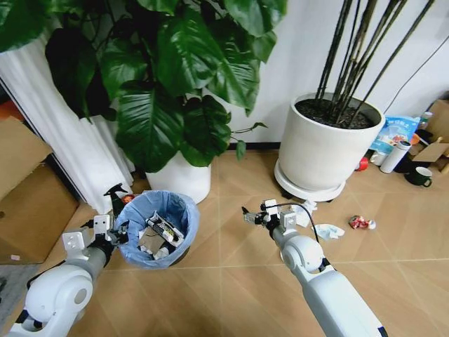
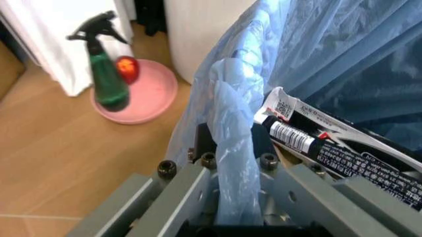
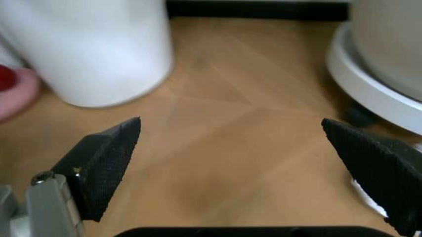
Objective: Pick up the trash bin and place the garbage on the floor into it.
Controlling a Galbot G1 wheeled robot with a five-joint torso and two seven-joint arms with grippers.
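The trash bin (image 1: pixel 160 232), dark and lined with a light-blue bag, is at the left on the floor (image 1: pixel 231 281), with wrappers and paper inside. My left gripper (image 1: pixel 116 235) is shut on its near-left rim; in the left wrist view the left gripper (image 2: pixel 231 168) pinches the blue bag fold (image 2: pixel 231 123). My right gripper (image 1: pixel 257 213) hovers open and empty above the floor at centre, fingers spread wide (image 3: pixel 105 158). Garbage lies to its right: a crumpled white tissue (image 1: pixel 328 230) and a crushed red can (image 1: pixel 361 222).
A white plant pot (image 1: pixel 181 175) stands behind the bin, and a large white pot (image 1: pixel 326 144) on a wheeled base is at the right. A green spray bottle (image 2: pixel 105 74) and a pink saucer (image 2: pixel 142 94) sit left of the bin. Cardboard boxes (image 1: pixel 28 189) line the left.
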